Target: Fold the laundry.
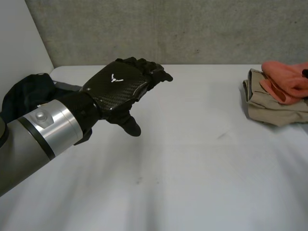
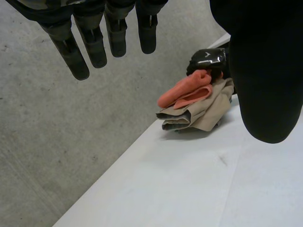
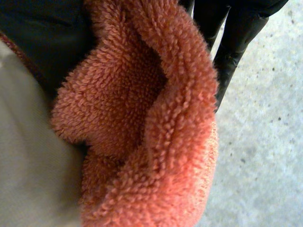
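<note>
Orange towel [image 3: 142, 118], bunched atop folded beige cloth [image 1: 274, 108], sits clasped in right hand [image 3: 234, 38]; left hand [image 1: 118, 86], well apart, hangs relaxed, empty.

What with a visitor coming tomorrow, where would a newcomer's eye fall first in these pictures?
First on the black left hand, open and empty above the left side of the white table. Then on the fluffy orange towel lying on a folded beige cloth at the table's far right, with the right hand up against that pile.
</note>
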Motion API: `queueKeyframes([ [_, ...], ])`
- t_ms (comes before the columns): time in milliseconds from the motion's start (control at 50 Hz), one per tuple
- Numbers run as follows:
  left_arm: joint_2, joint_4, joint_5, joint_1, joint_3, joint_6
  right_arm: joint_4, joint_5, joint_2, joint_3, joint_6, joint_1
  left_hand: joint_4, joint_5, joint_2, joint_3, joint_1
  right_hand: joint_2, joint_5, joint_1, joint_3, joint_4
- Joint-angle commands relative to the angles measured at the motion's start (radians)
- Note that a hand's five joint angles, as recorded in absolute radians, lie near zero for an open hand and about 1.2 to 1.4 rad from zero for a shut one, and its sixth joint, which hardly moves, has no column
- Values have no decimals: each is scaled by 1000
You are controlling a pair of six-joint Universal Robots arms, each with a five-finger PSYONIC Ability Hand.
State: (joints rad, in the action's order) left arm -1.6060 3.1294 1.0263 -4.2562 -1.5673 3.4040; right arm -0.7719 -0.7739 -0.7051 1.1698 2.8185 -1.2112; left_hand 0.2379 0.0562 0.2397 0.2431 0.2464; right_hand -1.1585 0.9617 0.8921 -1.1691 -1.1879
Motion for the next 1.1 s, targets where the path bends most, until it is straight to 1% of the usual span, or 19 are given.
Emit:
queueKeyframes([
  [20, 0, 0, 0, 22, 1, 0, -32, 1, -10, 59, -2, 18, -13, -5, -14, -18, -21, -238, 260, 504, -227, -208],
  [80, 3, 0, 1, 33, 3, 0, -32, -8, -25, 68, 1, 16, -13, -5, -14, -18, -21, -238, 260, 504, -227, -208],
  [100, 3, 0, 3, 35, 3, 0, -32, -18, -34, 68, 3, 16, -13, -5, -14, -18, -21, -64, 87, 331, -54, -35],
  [120, 5, 0, 3, 36, 3, 0, -23, -21, -42, 70, 3, 15, -13, -5, -14, -18, -21, 190, -168, 76, 201, 220],
  [140, 6, 0, 5, 36, 3, 0, -17, -31, -60, 74, 6, 15, -13, -5, -14, -18, -21, 582, -560, -316, 593, 612],
  [200, 6, 0, 5, 39, 4, 0, -7, -70, -88, 83, 6, 15, -13, -5, -14, -18, -21, 902, -880, -636, 913, 932],
  [220, 6, 0, 5, 39, 6, 0, 15, -105, -109, 96, 6, 15, -13, -5, -14, -18, -21, 984, -962, -718, 995, 1013],
  [300, 6, 0, 5, 39, 9, -2, 112, -183, -174, 109, 6, 18, -13, -5, -14, -18, -21, 984, -962, -718, 995, 1013],
  [380, 8, 0, 3, 39, 12, -12, 242, -211, -230, 123, -1, 19, -13, -5, -14, -18, -21, 984, -962, -718, 995, 1013],
  [520, 9, 0, 2, 38, 13, -17, 460, -211, -332, 192, -5, 24, -13, -5, -14, -18, -21, 984, -962, -718, 995, 1013],
  [580, 11, 0, 1, 38, 15, -17, 506, -214, -369, 221, -10, 42, -13, -5, -14, -18, -21, 984, -962, -718, 995, 1013],
  [740, 11, 0, 1, 38, 15, -17, 635, -219, -450, 261, -31, 185, -16, -8, -17, -21, -24, 984, -962, -718, 995, 1013],
  [820, 23, -2, 1, 38, 15, -22, 695, -295, -470, 212, -36, 292, -18, -11, -20, -24, -27, 984, -962, -718, 995, 1013],
  [840, 31, 0, 1, 36, 15, -22, 710, -356, -468, 173, -46, 324, -24, -17, -26, -30, -33, 984, -962, -718, 995, 1013],
  [900, 44, 0, 1, 32, 16, -22, 717, -456, -473, 114, -77, 351, -30, -23, -32, -35, -39, 984, -962, -718, 995, 1013],
  [920, 52, 1, 3, 29, 21, -25, 709, -511, -473, 82, -89, 355, -36, -29, -38, -41, -45, 984, -962, -718, 995, 1013],
  [960, 58, 8, 6, 24, 29, -28, 686, -547, -484, 65, -91, 337, -36, -29, -38, -41, -45, 984, -962, -718, 995, 1013],
  [1040, 81, 43, 27, -10, 52, -48, 573, -548, -617, 66, -27, 179, -33, -26, -35, -38, -42, 984, -962, -718, 995, 1013],
  [1100, 87, 89, 106, -80, 73, -69, 459, -528, -718, 129, 62, 40, -36, -29, -38, -41, -45, 984, -962, -718, 995, 1013],
])
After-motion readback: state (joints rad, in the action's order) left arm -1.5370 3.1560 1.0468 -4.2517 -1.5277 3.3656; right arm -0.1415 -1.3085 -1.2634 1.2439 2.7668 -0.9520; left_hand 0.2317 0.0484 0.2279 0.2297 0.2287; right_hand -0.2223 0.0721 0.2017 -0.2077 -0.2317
